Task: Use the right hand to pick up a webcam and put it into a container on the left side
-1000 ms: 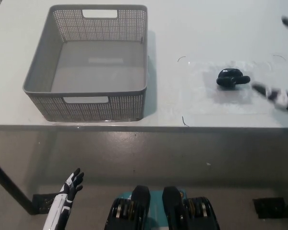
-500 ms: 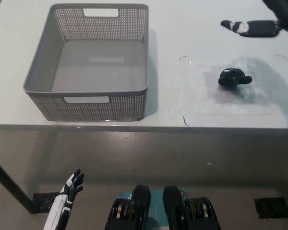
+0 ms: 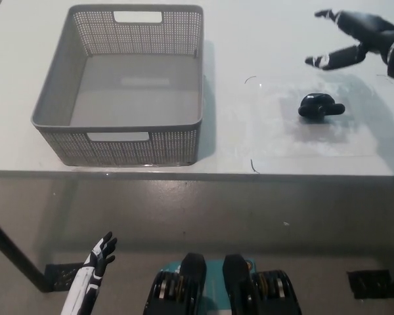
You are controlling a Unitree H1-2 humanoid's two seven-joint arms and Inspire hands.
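Above webcam [image 3: 320,107], right hand [image 3: 356,36] spread

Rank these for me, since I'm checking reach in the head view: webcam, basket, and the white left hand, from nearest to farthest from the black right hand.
1. Webcam, on the table just below the open right hand.
2. Basket, on the table's left side.
3. Left hand, lower left, below the table edge.

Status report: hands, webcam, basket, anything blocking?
Right hand open, above and beyond webcam. Left hand open, idle below table edge. Webcam on table, untouched. Basket empty, path clear.
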